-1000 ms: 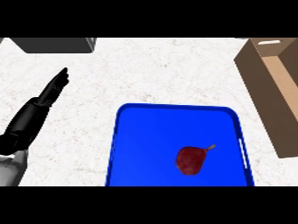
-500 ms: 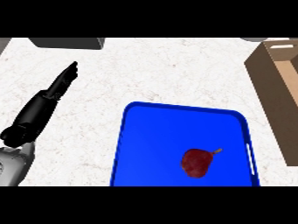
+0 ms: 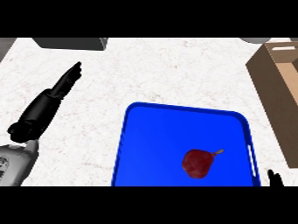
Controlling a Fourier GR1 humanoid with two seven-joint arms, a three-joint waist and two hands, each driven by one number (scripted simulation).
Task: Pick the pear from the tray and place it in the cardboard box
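A dark red pear (image 3: pixel 198 162) with a short stem lies in the blue tray (image 3: pixel 157 131), toward its near right corner. The open cardboard box (image 3: pixel 292 96) stands at the right edge of the counter, right of the tray. My left hand (image 3: pixel 51 98) lies over the counter left of the tray, fingers straight and pointing away, holding nothing. Only a fingertip of my right hand (image 3: pixel 274 178) shows at the lower right, just right of the tray's corner and apart from the pear.
A dark grey block (image 3: pixel 71 43) sits at the counter's far left edge. A pale round object (image 3: pixel 258 40) peeks in at the top right, behind the box. White speckled counter lies between my left hand and the tray.
The view has shifted, so tray, pear and box appear lower and further right. My right hand's fingertip has come into view at the lower right. The left hand keeps its pose.
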